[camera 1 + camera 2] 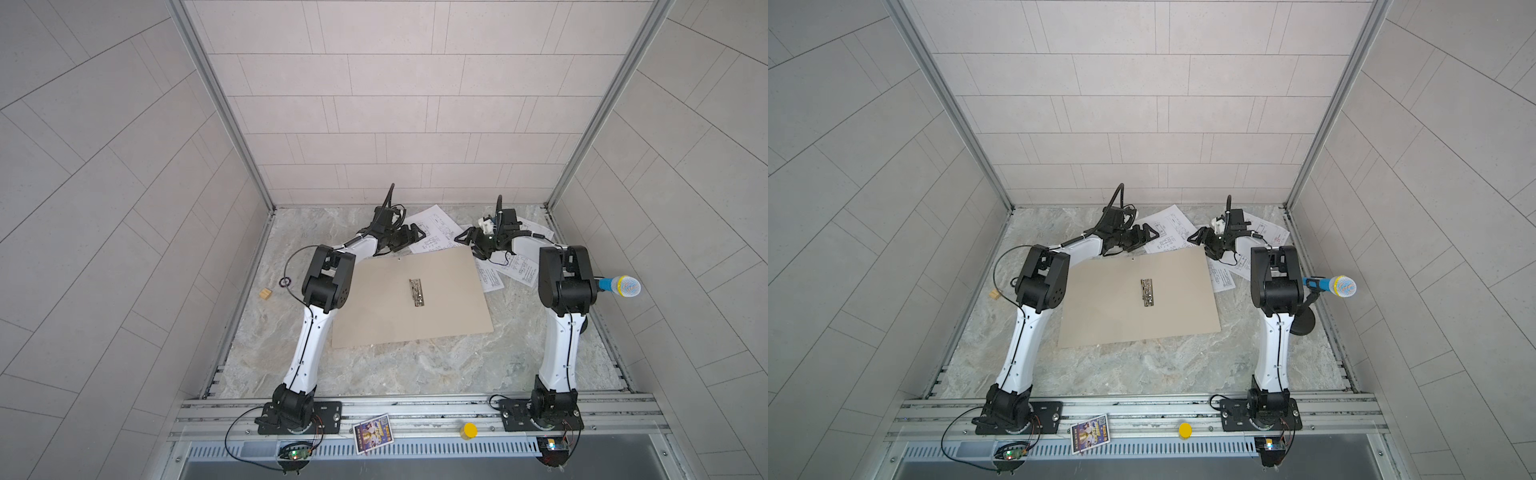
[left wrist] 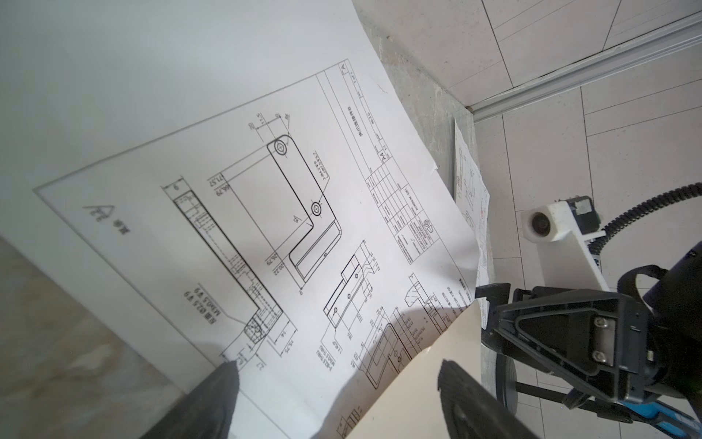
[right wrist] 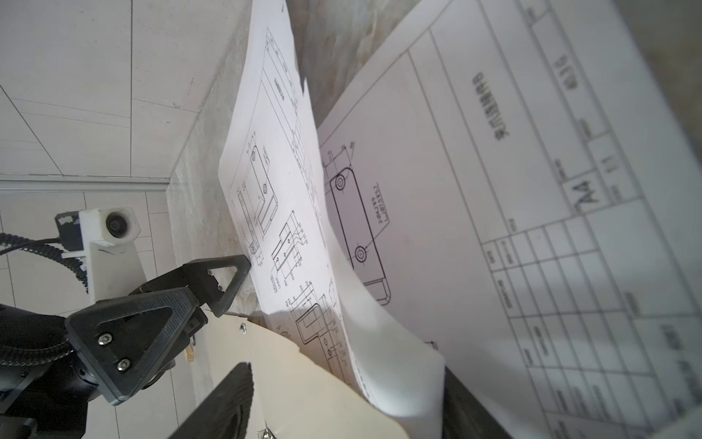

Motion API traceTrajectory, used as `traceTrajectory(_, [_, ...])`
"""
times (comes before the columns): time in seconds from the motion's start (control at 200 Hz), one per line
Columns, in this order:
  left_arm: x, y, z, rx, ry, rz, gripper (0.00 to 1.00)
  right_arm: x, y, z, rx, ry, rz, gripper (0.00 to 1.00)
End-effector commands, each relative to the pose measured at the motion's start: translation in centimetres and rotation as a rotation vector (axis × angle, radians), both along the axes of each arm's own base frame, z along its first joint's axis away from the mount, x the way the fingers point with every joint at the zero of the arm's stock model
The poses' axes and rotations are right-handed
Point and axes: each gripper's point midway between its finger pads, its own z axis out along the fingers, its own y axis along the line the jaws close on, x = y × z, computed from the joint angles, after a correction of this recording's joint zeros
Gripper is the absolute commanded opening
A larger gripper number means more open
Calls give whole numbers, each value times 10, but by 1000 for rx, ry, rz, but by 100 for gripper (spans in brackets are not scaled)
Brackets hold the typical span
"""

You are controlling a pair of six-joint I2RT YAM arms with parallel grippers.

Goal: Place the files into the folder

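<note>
The tan folder lies open and flat mid-table in both top views, its silver clip along the spine. One of the files lies behind the folder's far edge; two more files are spread at the back right, partly under the right arm. My left gripper hovers open at the far edge, its fingertips astride the printed sheet and a folder corner. My right gripper is open around the folder's far right corner, where a sheet's curled edge rests.
A blue and yellow microphone stands by the right arm's elbow. A small wooden block and a black ring lie at the left. On the front rail sit a colourful picture card and a yellow cylinder. Tiled walls close three sides.
</note>
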Motion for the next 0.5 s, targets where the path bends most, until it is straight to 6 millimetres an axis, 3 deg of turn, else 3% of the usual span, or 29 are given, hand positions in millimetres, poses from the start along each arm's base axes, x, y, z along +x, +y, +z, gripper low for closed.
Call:
traceTrajectory(0.0, [-7,1,-13,-8,43,-8,88,13,4,14,16,-65,37,73])
traceTrajectory(0.235, [-6,-1,-14,-25,42,-12,88,31,11,18,41,-97,71,74])
traceTrajectory(0.495, [-3,-4,-12,-65,31,-8,88,36,20,21,37,-123,113,74])
